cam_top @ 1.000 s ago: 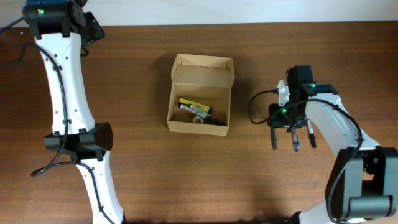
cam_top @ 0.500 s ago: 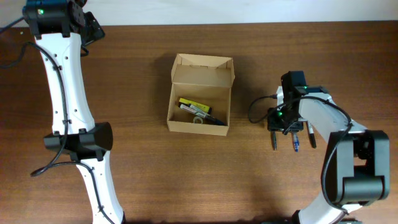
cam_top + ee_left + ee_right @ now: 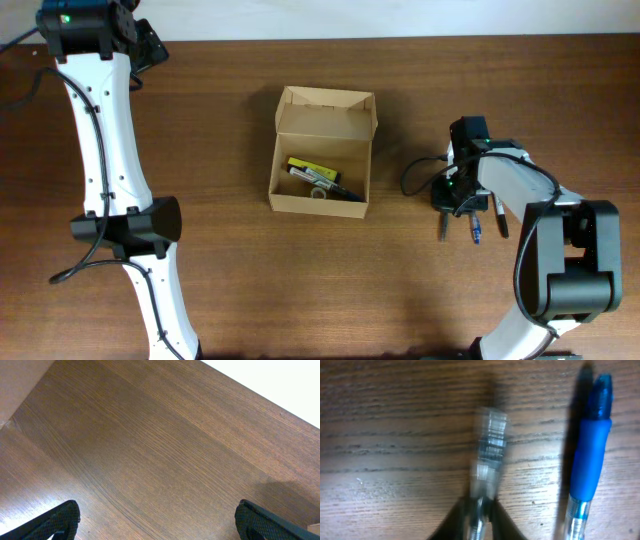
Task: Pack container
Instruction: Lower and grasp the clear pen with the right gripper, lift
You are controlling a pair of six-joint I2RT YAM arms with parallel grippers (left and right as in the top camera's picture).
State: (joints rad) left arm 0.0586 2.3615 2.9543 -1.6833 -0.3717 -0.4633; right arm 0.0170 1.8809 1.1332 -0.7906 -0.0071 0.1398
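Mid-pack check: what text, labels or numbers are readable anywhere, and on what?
No readable text anywhere.
Box: plain, unmarked.
Yellow item inside: dark marks, too small to read.
Clear pen: blurred, nothing legible.
Blue pen: no print visible.

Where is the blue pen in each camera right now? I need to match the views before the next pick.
Overhead: the blue pen lies at the right, just below the right gripper.
Left wrist: not in it; only bare table.
Right wrist: the blue pen runs along the right side.
Shared landmark: the right gripper, shut on a clear pen beside the blue one.
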